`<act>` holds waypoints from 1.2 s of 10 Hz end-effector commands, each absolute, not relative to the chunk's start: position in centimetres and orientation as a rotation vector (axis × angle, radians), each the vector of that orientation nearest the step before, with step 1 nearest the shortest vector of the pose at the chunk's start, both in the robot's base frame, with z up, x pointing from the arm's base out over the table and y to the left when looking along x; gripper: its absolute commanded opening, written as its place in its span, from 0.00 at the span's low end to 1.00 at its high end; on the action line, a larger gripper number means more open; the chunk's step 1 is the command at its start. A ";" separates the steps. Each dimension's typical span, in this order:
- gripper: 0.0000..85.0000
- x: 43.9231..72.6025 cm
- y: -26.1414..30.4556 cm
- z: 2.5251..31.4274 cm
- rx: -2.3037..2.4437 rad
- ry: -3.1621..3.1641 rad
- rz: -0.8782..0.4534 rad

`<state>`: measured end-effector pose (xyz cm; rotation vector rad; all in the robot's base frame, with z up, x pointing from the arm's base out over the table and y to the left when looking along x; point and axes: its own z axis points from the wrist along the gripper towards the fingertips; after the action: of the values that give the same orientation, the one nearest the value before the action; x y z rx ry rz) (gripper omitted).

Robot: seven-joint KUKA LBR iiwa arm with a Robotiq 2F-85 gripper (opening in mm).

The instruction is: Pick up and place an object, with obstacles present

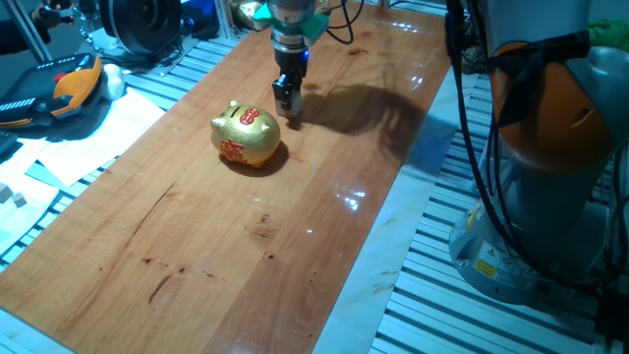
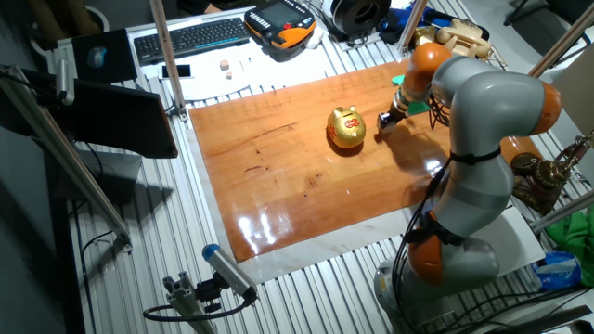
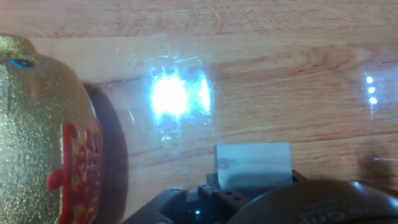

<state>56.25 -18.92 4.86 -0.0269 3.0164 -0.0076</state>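
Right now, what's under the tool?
A small light-tan wooden cube is held in the gripper just above the wooden table. Its lower part is hidden.

Piggy bank [image 1: 246, 136]: glittering gold, red markings on flank, blue eye seen in hand view. Cube [image 3: 253, 165]: pale tan, plain, faint grain. Table [image 1: 295, 226]: reddish-brown wood, dark streaks, white glare patches. Tool [image 1: 285, 101]: black, blue light above.

arm [image 2: 483, 139] arched over, wrist pointing straight down, gripper [image 1: 286, 103] vertical w/ fingertips low, just above the surface. hand view: fingers mostly out of frame, only dark gripper body at bottom edge, tan cube [image 3: 253, 165] held just ahead of it. jaws closed on the cube.
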 end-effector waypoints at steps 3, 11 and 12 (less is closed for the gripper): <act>0.60 56.2 -19.0 4.6 0.005 2.983 -0.017; 0.60 56.9 -18.3 9.9 0.034 2.996 -0.050; 0.60 57.1 -17.8 11.1 0.037 3.003 -0.052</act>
<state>57.20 -17.57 10.38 0.0359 3.0060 -0.0576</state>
